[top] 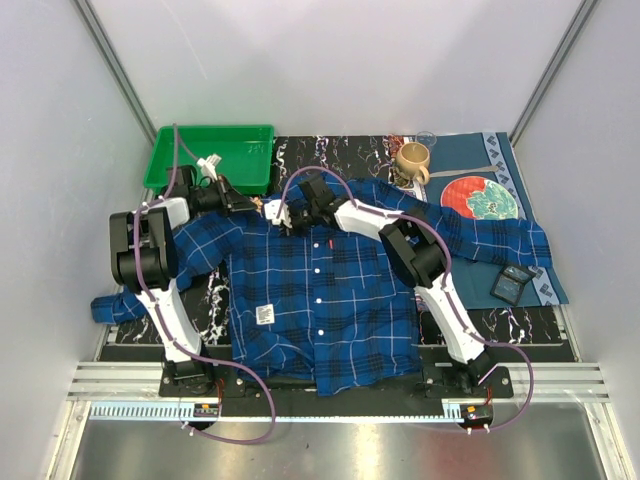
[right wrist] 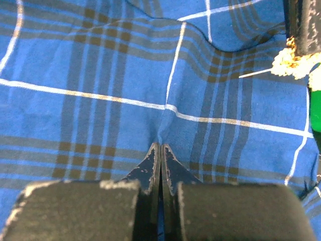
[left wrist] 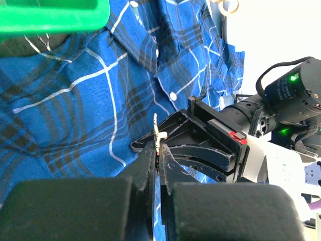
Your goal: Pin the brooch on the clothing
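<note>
Left wrist: brooch (left wrist: pixel 158 131) pinched at left tool (left wrist: pixel 158 149) tips, above shirt (left wrist: pixel 75 100).

The brooch (left wrist: pixel 156 131) shows only its edge, its lower part hidden between the fingers of the left pincer (left wrist: pixel 158 150).

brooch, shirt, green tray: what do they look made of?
The brooch looks like metal: pale gold, grainy petals, thin bare pin; too small to be sure. The shirt is woven cloth, likely cotton: matte, soft creases. The green tray is moulded plastic: glossy smooth rim.
</note>
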Controlling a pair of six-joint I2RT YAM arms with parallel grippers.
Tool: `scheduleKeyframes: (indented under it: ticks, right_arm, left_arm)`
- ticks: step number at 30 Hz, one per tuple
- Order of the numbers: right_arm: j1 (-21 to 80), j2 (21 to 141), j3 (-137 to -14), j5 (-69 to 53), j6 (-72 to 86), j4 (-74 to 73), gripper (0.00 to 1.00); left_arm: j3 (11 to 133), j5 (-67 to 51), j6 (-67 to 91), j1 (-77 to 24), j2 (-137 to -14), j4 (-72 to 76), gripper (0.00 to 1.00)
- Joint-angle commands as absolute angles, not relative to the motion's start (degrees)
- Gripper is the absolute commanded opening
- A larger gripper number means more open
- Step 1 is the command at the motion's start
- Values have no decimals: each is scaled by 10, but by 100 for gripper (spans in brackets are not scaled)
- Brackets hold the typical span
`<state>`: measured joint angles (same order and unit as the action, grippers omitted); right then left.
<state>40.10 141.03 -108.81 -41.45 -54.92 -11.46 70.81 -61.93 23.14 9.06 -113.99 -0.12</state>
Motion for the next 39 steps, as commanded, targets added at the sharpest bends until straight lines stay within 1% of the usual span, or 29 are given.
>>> scheduleKeyframes:
  ticks: [1,4,9,14,22,26,32,39]
  right_arm:
    - [419,1332,-995,-412,-574,-46,0]
    - [431,1290,-931,-396,-570,15,0]
    - [435,1248,-847,-356,-553,133,0]
    - [436,1230,-818,-336,-538,212,0]
    - [437,1181,-738,-352,-568,298,0]
    - [437,1165,-704,-359,-581,344,0]
    - [444,1158,-679,-368,-616,378,0]
    - [447,1155,-664,-365,-633,402,0]
  left_arm:
    - [668,-620,243,84,-1100,21,0]
    - [635,-626,264,73,-1085,47,0]
    - [587,-634,344,62,-1063,144,0]
    - [555,-639,396,52,-1036,206,0]
    - [551,-643,375,52,-1006,164,0]
    - [541,-653,395,52,-1002,178,0]
    - [532,-658,399,52,-998,181,0]
    - [538,-664,380,53,-998,144,0]
